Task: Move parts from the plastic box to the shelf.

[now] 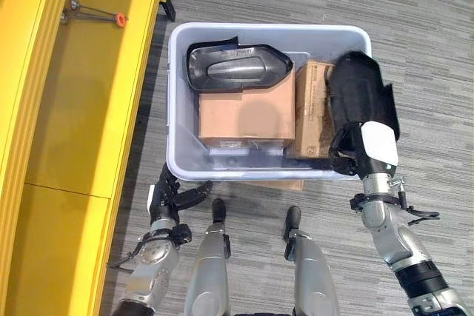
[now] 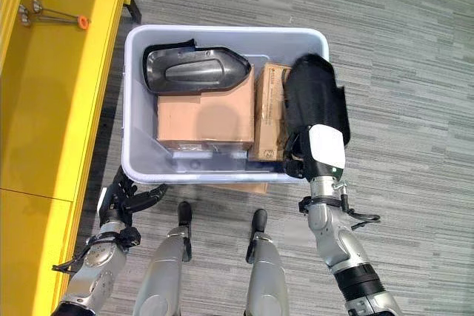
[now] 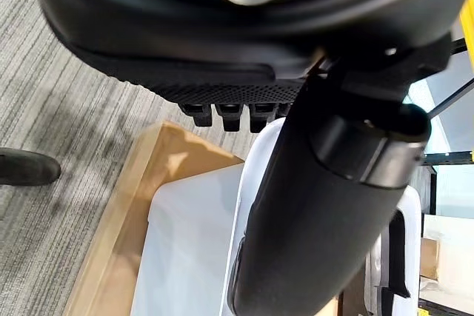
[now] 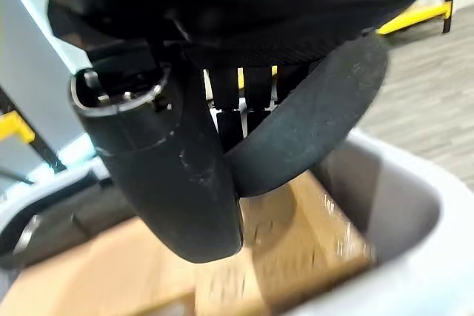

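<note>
Left eye view: right hand (image 1: 354, 155) gripped a black part (image 1: 358, 92) over the plastic box (image 1: 178, 101); left hand (image 1: 172, 197), fingers relaxed, sat beside the box's near-left corner.

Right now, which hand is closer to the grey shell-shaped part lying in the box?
Right. The right hand is inside the box, gripping a black part at the box's right end; the left hand hangs outside, below the box's near corner.
</note>
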You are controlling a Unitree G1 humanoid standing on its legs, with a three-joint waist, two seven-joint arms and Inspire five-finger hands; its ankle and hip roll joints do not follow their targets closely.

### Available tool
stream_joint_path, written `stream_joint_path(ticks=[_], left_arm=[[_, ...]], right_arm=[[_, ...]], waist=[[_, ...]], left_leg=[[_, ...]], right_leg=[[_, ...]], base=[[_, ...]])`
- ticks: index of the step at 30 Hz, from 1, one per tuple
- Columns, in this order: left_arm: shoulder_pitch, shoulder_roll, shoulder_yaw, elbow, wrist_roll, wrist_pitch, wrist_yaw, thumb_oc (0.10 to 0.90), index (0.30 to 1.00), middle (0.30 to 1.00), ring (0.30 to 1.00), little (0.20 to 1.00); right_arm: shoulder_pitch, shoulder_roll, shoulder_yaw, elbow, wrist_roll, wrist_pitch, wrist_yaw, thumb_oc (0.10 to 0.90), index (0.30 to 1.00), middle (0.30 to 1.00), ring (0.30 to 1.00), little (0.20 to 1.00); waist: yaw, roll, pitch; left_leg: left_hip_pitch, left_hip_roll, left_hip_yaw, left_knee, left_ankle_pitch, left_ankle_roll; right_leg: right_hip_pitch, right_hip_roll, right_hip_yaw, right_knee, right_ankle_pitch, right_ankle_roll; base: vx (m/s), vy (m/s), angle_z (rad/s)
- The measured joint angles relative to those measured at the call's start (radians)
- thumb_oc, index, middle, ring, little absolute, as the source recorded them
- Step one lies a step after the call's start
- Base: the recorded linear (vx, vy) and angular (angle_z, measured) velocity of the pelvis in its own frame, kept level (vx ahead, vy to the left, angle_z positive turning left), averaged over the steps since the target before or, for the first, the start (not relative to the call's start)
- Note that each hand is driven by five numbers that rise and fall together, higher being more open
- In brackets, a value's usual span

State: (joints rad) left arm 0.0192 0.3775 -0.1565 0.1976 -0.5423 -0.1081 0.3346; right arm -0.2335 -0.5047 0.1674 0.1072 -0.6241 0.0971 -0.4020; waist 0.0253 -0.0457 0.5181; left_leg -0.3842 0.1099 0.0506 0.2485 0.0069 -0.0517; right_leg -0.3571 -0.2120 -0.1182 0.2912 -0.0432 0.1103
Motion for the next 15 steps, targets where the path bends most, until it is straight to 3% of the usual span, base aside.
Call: stream_joint_path(ticks=[15], left_arm=[[0.043,-0.005,0.037,0.0,0.009,0.024,-0.027,0.9,1.0,1.0,1.0,1.0]], right_arm=[[0.041,-0.019,-0.085,-0.11,0.013,-0.02,0.004,0.4,0.3,0.3,0.3,0.3]], waist=[[-0.006,0.015,-0.007]], left_leg=[[0.092,0.008,0.03,-0.043,0.003,-0.005]], right_leg=[[0.091,0.011,0.015,-0.076,0.032,0.005]], base=[[0.02,-0.009,-0.05]])
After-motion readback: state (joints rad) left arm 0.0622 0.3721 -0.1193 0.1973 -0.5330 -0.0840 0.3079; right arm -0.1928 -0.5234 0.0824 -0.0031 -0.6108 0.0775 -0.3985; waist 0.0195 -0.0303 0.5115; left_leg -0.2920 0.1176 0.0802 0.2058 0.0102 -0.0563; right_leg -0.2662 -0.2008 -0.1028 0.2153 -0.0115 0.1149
